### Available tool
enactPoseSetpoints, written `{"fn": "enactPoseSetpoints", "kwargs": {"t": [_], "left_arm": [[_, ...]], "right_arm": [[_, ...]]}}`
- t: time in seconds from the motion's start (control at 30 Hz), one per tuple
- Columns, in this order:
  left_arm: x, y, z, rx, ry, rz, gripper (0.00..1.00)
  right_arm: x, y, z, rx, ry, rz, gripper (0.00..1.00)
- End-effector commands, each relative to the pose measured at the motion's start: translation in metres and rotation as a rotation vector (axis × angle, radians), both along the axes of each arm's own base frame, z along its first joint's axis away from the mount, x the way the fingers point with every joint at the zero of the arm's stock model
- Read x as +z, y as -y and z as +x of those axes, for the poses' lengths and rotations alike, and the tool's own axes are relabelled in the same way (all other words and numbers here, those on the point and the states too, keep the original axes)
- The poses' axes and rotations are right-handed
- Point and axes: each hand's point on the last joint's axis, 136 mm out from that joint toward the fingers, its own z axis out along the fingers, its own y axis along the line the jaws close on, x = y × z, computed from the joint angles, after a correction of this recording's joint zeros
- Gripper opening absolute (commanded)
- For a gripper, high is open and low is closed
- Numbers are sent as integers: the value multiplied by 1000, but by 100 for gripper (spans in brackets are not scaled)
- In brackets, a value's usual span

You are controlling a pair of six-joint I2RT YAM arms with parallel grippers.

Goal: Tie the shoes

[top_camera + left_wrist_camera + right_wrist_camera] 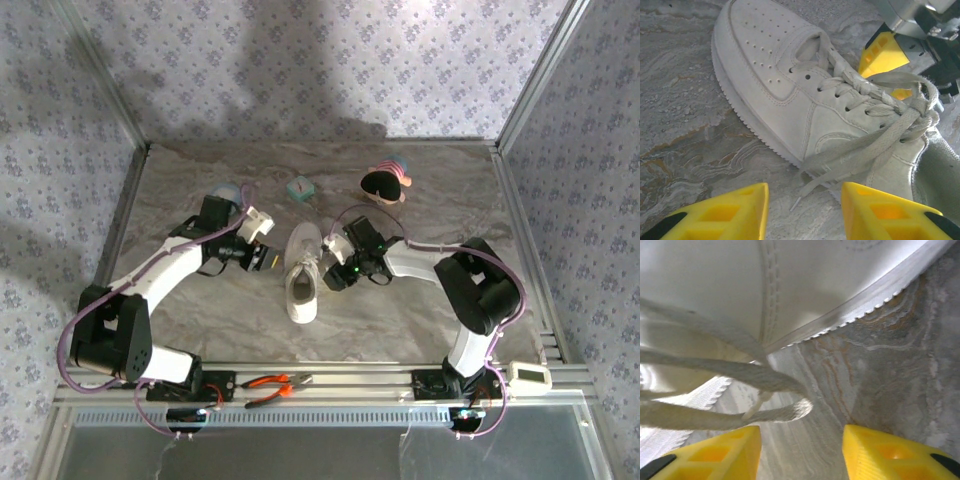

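Top view: the sneaker (pixel 302 280) lies mid-table, with the left gripper (pixel 268 258) and right gripper (pixel 335 272) close on either side. Left wrist view: the laces (pixel 875 145) are crossed, one tip just ahead of the finger gap. Both jaws stand partly apart, gripping nothing. Right wrist view: a lace loop (pixel 765 390) hangs near one finger (pixel 710 452); contact unclear. Pliers (pixel 272 386) lie at the near rail. A teal block (pixel 300 189) sits beyond the sneaker.
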Motion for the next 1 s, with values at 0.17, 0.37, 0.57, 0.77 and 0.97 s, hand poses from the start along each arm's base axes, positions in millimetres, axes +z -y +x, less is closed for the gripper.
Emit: {"fn": "enactPoseSetpoints", "kwargs": {"t": [0.17, 0.37, 0.57, 0.77, 0.97], "left_arm": [[14, -12, 0, -104, 141, 25, 43], [17, -13, -3, -198, 183, 20, 44], [10, -11, -6, -239, 191, 16, 44], [6, -12, -4, -259, 233, 38, 45], [-2, -12, 0, -368, 385, 122, 52]], "right_arm": [[22, 6, 1, -6, 165, 30, 0], [37, 17, -7, -17, 205, 57, 0], [36, 10, -4, 29, 203, 52, 0], [40, 6, -1, 35, 199, 48, 0], [60, 38, 1, -100, 241, 3, 0]]}}
